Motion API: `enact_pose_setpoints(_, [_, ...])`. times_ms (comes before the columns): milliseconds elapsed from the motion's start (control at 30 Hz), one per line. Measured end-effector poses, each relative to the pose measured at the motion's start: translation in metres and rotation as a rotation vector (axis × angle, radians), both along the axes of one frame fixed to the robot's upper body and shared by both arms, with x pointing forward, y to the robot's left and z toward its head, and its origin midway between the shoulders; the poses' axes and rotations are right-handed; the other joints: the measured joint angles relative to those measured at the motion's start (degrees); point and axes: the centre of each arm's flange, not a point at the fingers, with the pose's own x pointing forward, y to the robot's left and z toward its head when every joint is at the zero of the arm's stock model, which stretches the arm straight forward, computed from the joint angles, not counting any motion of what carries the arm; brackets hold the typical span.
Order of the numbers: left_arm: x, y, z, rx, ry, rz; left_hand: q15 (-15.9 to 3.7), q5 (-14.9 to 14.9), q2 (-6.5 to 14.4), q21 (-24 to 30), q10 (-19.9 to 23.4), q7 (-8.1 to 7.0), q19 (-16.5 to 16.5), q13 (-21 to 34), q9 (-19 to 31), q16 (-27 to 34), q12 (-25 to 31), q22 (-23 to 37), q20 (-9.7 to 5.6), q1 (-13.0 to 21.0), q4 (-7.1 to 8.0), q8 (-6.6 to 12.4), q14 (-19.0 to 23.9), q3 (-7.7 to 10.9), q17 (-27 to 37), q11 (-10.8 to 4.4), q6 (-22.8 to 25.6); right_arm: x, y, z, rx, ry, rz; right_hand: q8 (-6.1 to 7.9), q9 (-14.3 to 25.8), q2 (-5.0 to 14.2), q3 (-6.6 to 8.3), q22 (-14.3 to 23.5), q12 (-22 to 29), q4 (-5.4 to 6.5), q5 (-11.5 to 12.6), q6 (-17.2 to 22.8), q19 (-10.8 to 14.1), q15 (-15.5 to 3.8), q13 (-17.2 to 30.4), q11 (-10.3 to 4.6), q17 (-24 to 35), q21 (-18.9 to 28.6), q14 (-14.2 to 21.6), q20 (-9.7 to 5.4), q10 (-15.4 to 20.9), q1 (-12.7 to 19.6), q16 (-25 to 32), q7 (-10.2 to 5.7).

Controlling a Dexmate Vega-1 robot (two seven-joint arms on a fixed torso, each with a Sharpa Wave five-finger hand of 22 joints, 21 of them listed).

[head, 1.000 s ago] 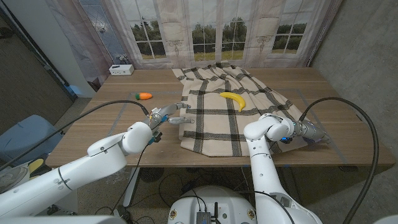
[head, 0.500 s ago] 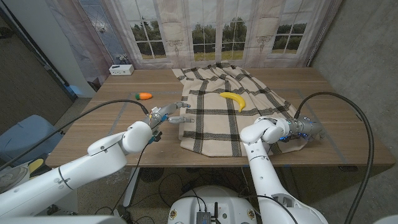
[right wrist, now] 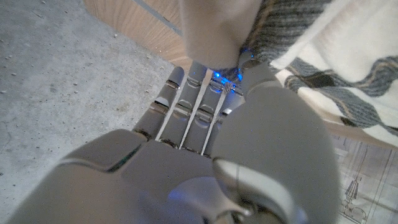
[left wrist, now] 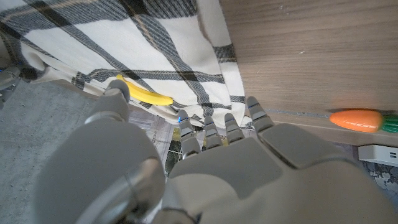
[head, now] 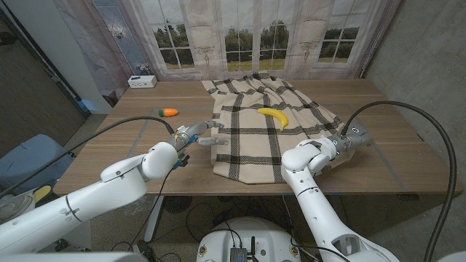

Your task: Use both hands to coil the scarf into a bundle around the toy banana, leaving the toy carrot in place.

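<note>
The left hand [head: 200,135] hovers at the scarf's [head: 251,138] left edge, fingers spread and holding nothing. The right hand [head: 348,143] sits at the scarf's right edge, gripping the cloth. The toy banana [head: 274,116] lies on the scarf. The toy carrot [head: 168,112] lies on the table [head: 131,145], well left of the scarf.

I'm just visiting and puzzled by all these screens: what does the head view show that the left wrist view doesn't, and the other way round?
Head view alone: the right robot hand at the scarf's right edge, and the window backdrop. Left wrist view alone: a close look along the palm side of the left robot hand. Shared: the plaid scarf, the toy banana on it, and the toy carrot on the bare table.
</note>
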Motion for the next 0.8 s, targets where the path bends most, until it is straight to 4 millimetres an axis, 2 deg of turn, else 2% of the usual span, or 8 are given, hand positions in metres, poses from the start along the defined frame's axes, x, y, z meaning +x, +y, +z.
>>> enact_pose_setpoints(133, [-0.002,-0.001,-0.002,0.012,0.007,-0.007,0.06,0.0,-0.3,0.0,0.0,-0.16,0.0,0.0,0.0,0.0,0.0,0.0,0.00,0.3,-0.04,0.00,-0.1,-0.43,0.2,0.00,0.8,0.000,0.005,0.009,-0.027,-0.042,0.010,0.41,0.0,0.00,-0.02,0.0,0.0,-0.02,-0.1,0.0,0.0,0.00,0.3,-0.21,0.2,0.0,0.0,0.00,0.2,0.0,0.0,0.00])
enact_pose_setpoints(333, [-0.011,-0.004,-0.003,0.048,0.009,-0.019,0.31,0.3,-0.5,-0.3,-0.6,-0.17,-0.3,0.0,0.2,0.0,0.0,0.0,0.31,0.6,-0.24,0.41,-0.3,-0.71,0.1,0.01,1.6,0.007,0.008,0.001,0.013,-0.071,0.024,0.44,0.0,-0.31,0.32,0.0,0.5,-0.18,-0.4,0.1,0.3,0.30,0.6,0.00,0.6,0.2,0.3,0.31,0.4,0.3,0.2,-0.10])
enact_pose_setpoints(533, [-0.014,-0.008,-0.007,0.089,0.027,-0.021,0.61,0.6,-0.4,-0.3,-0.6,-0.88,-0.3,0.0,0.3,0.0,0.0,0.0,0.31,1.8,-0.48,0.62,-0.6,-0.95,0.1,0.00,2.3,0.010,0.012,0.006,0.014,-0.085,0.032,0.44,0.0,-0.39,0.36,0.0,1.0,-0.19,-0.5,0.2,0.3,0.00,1.1,0.20,1.2,0.2,0.6,0.31,1.0,0.4,0.4,-0.01])
enact_pose_setpoints(800, [-0.017,-0.019,-0.010,0.150,0.041,-0.042,0.55,1.1,-0.1,-0.6,-0.9,-0.78,-0.3,0.0,0.3,0.0,0.0,0.0,0.31,2.9,-0.71,0.62,-1.2,-1.18,0.1,-0.30,2.8,0.011,0.016,0.012,0.007,-0.099,0.031,0.80,0.0,-0.68,0.57,0.0,1.3,-0.39,-0.9,0.3,0.3,-0.31,1.6,0.27,1.9,0.2,0.9,0.31,1.1,0.7,0.8,-0.09])
